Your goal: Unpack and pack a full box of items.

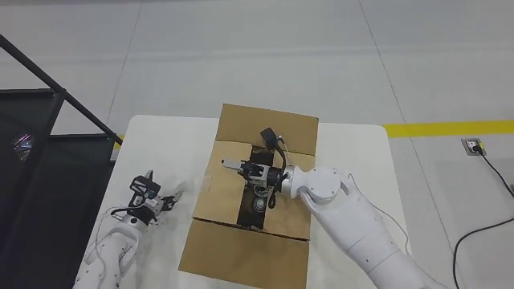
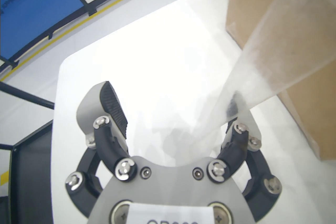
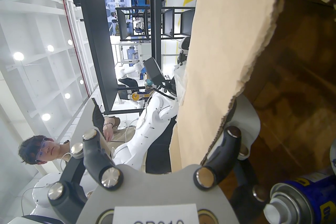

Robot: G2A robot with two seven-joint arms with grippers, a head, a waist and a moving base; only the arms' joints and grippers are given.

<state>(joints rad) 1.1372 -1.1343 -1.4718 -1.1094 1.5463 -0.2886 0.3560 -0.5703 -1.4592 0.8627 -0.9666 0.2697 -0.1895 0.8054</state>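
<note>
My right end effector (image 1: 241, 167) gapes astride a ragged corrugated flap of the cardboard box (image 1: 265, 132) on the counter (image 1: 169, 152). A blue spray can (image 3: 302, 198) sits inside. The left end effector (image 2: 170, 93) is spread apart too, with filmy clear plastic (image 2: 265, 51) against it.

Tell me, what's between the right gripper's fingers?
A box flap stands between the right gripper's open fingers; the right wrist view shows it.

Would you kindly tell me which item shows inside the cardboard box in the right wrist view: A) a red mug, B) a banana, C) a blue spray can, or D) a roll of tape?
C: a blue spray can with a white nozzle shows inside the cardboard box.
</note>
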